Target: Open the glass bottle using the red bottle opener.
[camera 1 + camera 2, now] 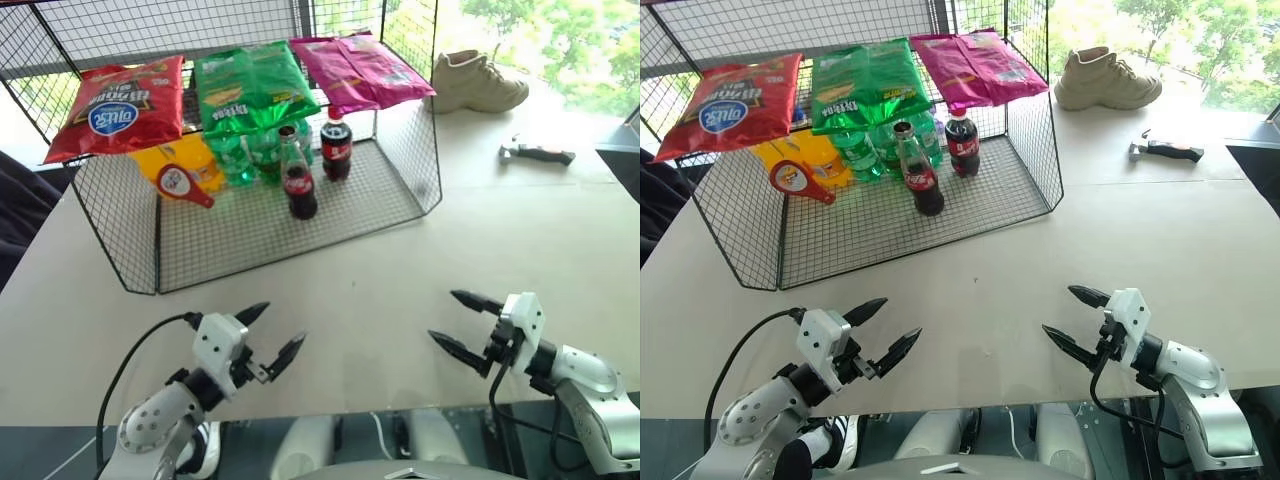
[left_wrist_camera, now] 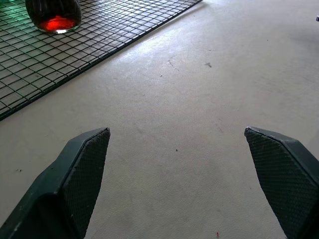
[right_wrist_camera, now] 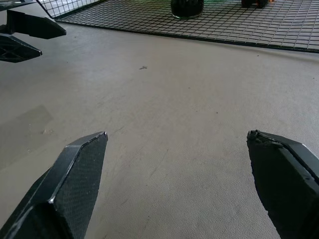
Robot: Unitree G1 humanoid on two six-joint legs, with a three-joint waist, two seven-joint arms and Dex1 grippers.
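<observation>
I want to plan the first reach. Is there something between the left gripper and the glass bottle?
Nothing visible blocks it. The left gripper hovers open over bare table, and the glass bottle stands at the open front of the wire rack.

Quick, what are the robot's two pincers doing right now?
Left pincer: open, holding nothing.
Right pincer: open, holding nothing.

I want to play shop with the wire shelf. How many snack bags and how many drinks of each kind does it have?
Snack bags: 4, red, green, pink and yellow
Glass bottle of cola: 1
Plastic cola bottle: 1
Green plastic bottles: at least 2, partly hidden
Total: at least 8
</observation>
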